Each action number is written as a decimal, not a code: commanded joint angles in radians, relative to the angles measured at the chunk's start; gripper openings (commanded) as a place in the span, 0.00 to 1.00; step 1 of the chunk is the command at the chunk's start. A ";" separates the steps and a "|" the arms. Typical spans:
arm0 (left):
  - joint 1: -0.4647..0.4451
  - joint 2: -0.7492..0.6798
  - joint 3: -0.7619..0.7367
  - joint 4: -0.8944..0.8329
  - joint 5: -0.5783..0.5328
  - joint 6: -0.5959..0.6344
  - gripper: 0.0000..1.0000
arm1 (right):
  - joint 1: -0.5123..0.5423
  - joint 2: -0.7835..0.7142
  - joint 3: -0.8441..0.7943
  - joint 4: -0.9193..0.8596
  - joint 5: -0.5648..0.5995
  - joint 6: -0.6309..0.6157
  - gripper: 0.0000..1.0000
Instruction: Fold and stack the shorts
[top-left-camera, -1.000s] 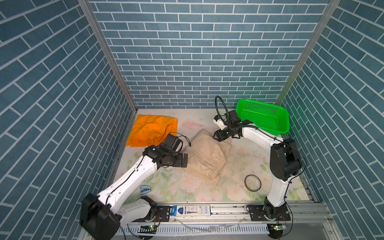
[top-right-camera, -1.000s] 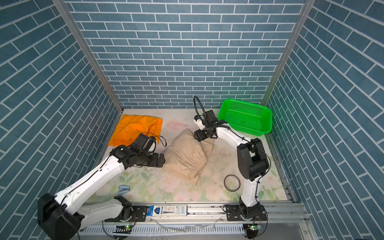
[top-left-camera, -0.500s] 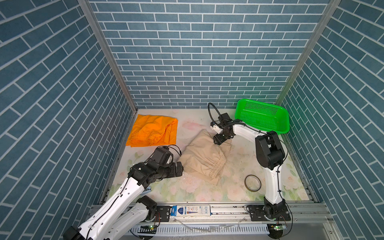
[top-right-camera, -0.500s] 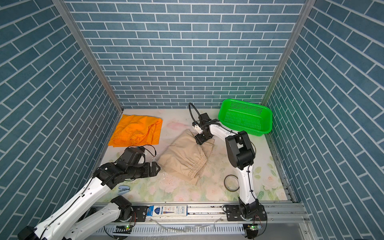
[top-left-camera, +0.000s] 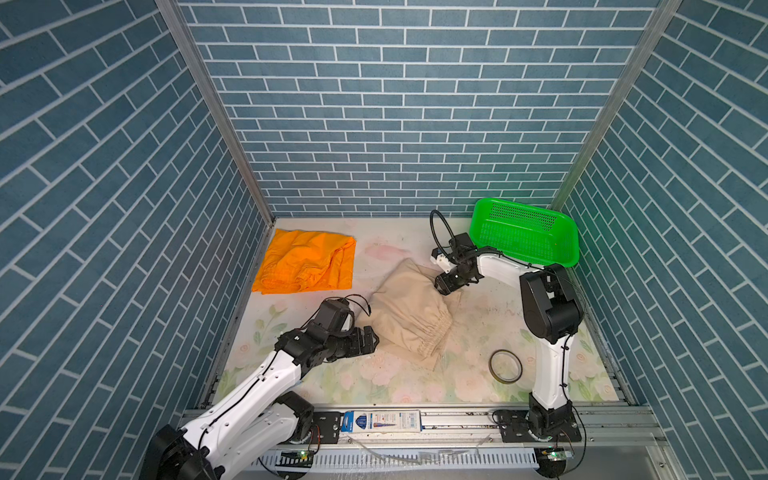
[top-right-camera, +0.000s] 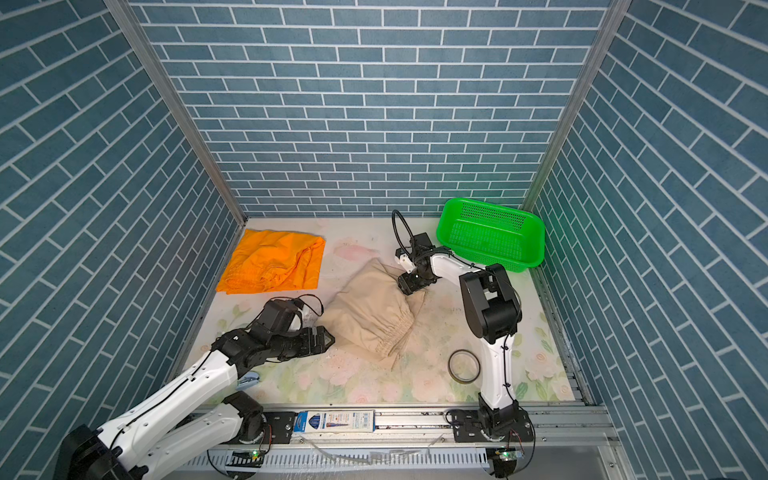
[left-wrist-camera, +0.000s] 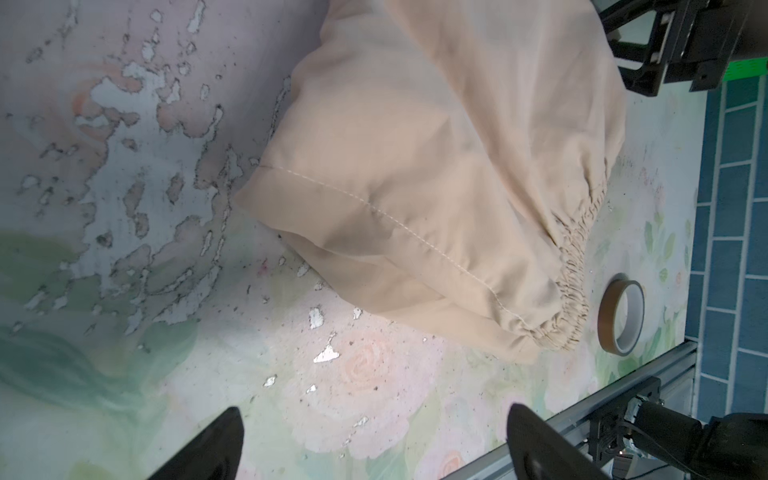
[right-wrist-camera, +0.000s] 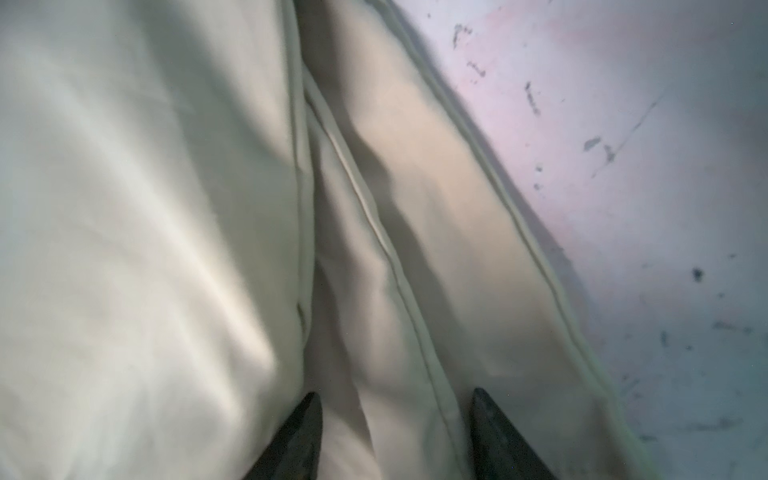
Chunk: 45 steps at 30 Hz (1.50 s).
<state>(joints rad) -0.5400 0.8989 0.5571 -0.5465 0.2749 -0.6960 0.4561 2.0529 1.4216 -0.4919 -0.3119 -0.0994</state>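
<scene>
Floral mat (top-left-camera: 490, 316): left gripper (top-left-camera: 374, 338) nearer front

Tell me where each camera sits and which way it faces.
Top views: high at the front, looking down at the table; both arms show.
Left wrist: low over the table, facing the beige shorts and tape roll; fingertips of the open left gripper show.
Right wrist: close above the beige shorts; fingertips of the right gripper straddle a fold.
Shared by all: beige shorts.
</scene>
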 joint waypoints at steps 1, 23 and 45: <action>0.002 -0.005 -0.005 0.032 -0.009 -0.001 1.00 | 0.004 -0.030 -0.084 -0.019 -0.084 0.096 0.50; 0.359 0.330 0.646 -0.256 -0.280 0.496 1.00 | -0.003 -0.776 -0.558 -0.037 0.123 0.374 0.59; 0.676 1.194 1.142 -0.106 -0.089 0.691 1.00 | 0.076 -0.357 -0.253 0.069 0.138 0.148 0.83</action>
<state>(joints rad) 0.1379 2.0632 1.6684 -0.6064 0.1307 -0.0326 0.5377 1.6745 1.1419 -0.4091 -0.1947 0.1070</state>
